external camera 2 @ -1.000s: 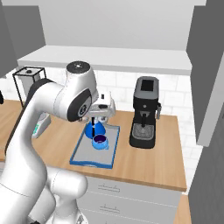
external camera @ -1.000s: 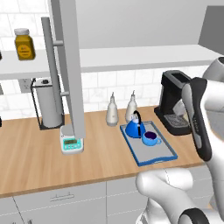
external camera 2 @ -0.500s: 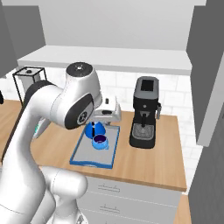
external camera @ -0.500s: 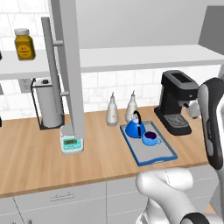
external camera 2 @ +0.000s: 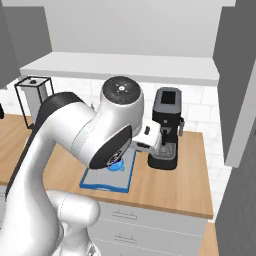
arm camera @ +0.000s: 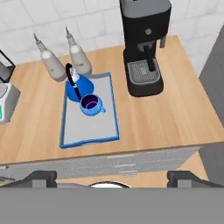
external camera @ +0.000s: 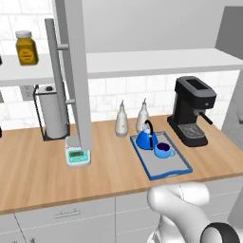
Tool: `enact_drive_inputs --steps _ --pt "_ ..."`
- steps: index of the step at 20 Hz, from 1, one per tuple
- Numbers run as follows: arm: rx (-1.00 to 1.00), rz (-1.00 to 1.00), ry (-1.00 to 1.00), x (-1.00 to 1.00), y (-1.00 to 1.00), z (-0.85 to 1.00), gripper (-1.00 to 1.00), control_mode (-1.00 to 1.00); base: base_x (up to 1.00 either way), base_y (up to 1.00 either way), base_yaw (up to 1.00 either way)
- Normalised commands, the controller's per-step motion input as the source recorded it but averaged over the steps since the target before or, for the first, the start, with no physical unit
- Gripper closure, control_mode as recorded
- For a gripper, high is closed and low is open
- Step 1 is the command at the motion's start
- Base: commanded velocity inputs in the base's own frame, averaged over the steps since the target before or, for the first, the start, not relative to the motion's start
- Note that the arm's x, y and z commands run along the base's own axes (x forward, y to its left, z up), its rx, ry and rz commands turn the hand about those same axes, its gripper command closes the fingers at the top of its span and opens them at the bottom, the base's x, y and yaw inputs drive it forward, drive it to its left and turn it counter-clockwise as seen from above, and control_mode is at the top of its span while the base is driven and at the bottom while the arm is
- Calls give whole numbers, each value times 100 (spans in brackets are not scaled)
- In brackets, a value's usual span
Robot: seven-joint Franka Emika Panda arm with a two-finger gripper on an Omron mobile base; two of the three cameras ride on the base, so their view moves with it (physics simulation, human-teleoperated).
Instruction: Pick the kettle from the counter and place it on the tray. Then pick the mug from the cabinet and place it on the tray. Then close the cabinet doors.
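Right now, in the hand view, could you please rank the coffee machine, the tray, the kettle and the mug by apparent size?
1. coffee machine and tray: similar extent, so unranked.
2. kettle
3. mug, clearly smaller than the kettle.

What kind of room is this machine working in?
Seemingly a computer-rendered kitchen: a wood-grain counter before white tiles, an espresso machine, and a tray holding a kettle and mug.
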Motion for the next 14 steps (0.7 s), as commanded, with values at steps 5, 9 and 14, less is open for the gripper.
enact_drive_inputs --steps 5,9,14 --pt "9 -13 -15 -63 -28 25 -100 -100 0 0 0" --pt "12 -20 -11 -38 -27 19 -100 -100 0 0 0" --pt "24 -20 -9 -26 -27 17 -100 -100 0 0 0"
